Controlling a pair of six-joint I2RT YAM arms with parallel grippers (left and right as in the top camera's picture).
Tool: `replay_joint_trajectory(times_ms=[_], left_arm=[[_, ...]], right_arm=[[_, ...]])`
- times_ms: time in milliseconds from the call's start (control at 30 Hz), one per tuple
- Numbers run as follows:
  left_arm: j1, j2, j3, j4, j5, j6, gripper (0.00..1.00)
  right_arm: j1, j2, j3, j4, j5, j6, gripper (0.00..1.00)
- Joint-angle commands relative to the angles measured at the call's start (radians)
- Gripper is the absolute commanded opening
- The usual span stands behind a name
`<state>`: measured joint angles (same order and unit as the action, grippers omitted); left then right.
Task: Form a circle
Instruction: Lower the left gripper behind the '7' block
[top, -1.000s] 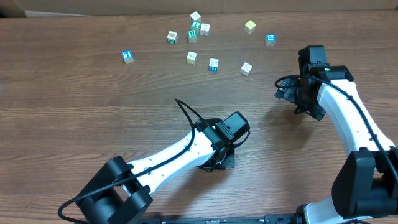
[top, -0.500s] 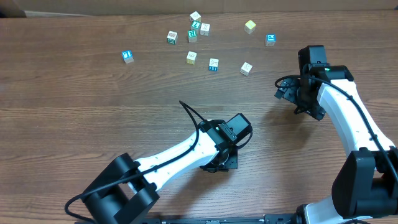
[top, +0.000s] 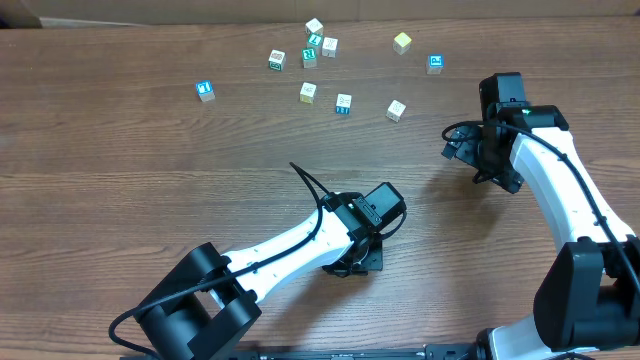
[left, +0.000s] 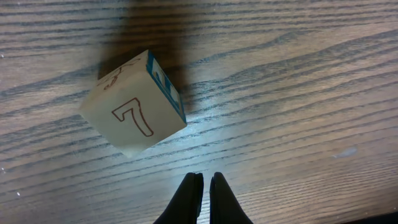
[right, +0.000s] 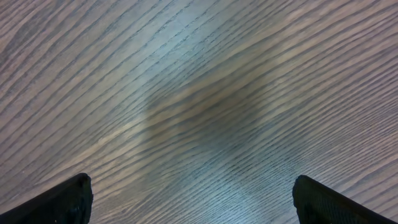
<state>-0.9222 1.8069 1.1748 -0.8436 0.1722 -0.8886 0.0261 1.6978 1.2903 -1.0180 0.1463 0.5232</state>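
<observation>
No circle is in view: several small lettered cubes lie scattered along the table's far side, among them a yellow-green one (top: 402, 42), a blue-faced one (top: 205, 90) and a cream one (top: 396, 110). A cream cube with a red 7 and a blue side (left: 134, 115) rests on the wood just ahead of my left gripper (left: 204, 176), which is shut and empty. In the overhead view the left gripper (top: 352, 262) hides that cube. My right gripper (right: 193, 183) stands wide open over bare wood at the right (top: 488, 155).
A tight cluster of cubes (top: 315, 42) sits at the far middle, with one blue-faced cube (top: 435, 64) to its right. The wooden table (top: 120, 200) carries nothing else. A black cable loops off the left arm (top: 305, 185).
The left arm has shifted slightly to the right, its gripper staying shut. The right arm and the cubes have not moved.
</observation>
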Motion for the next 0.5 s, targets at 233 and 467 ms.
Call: replay_joint_trajectory(times_ms=[233,467], left_arm=[[0.019,0.013,-0.003,0.004,-0.004,-0.007,0.06],[0.039,0.013,-0.003,-0.031,-0.007,0.048,0.04]], right_arm=[[-0.004,-0.018,0.011,0.003,0.010,0.000,1.00],[-0.004,-0.018,0.011,0.003,0.010,0.000,1.00]])
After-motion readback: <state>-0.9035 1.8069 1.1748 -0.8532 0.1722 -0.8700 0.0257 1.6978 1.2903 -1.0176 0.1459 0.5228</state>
